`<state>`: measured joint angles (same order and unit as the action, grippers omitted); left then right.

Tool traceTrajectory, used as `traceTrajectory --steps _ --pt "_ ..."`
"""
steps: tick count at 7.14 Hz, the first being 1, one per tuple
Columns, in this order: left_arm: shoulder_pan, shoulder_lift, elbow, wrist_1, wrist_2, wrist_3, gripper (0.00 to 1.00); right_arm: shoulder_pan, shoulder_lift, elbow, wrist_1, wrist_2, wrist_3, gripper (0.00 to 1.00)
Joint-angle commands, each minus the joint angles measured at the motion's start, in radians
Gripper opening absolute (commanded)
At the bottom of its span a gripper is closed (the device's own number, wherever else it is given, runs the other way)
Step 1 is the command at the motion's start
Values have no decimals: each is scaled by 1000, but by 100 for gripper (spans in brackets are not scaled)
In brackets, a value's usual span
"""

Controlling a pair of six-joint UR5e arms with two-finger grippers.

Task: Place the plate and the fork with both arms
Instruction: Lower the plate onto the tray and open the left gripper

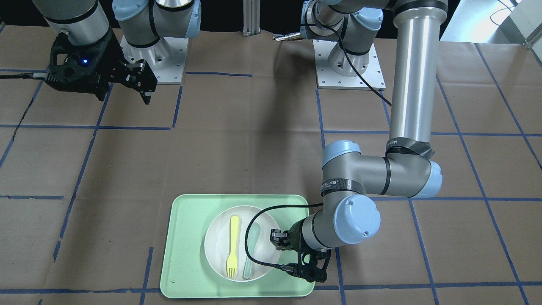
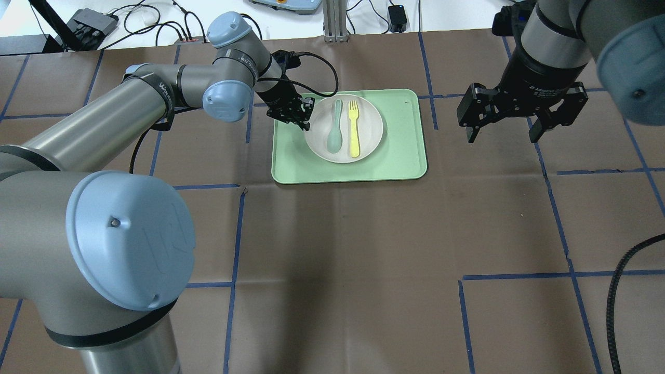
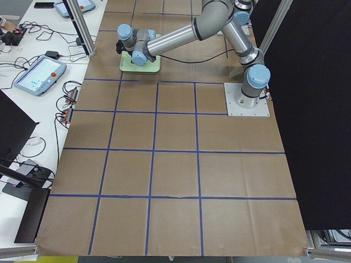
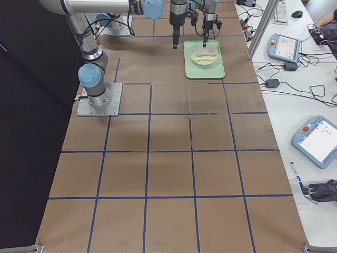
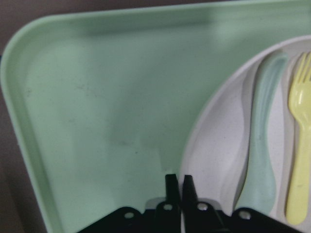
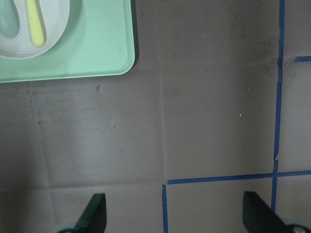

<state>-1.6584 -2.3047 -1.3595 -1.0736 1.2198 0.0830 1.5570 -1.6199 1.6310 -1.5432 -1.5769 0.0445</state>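
left gripper jaws pinch plate rim; plate stiff, light, slick | right gripper jaws wide, empty | fork loose on plate; may slide

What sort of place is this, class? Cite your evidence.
Most likely a robotics lab: a silver-grey jointed left arm and right arm bolted to a brown paper-covered table gridded with blue tape, with touchscreen control pendants beside it.

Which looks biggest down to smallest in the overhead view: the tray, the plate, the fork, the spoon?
1. tray
2. plate
3. fork and spoon: they look about equally long, too close to rank.
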Motion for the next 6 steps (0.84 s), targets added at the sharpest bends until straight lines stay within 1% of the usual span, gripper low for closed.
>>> traceTrajectory --steps 1,5,6 --pt "0 1 2 -5 1 56 10 0 0 1 -2 0 0 100" --pt "5 -1 11 -31 4 164 12 0 0 0 -2 0 0 100" --pt "5 -2 13 -31 4 169 18 0 0 0 -2 0 0 100"
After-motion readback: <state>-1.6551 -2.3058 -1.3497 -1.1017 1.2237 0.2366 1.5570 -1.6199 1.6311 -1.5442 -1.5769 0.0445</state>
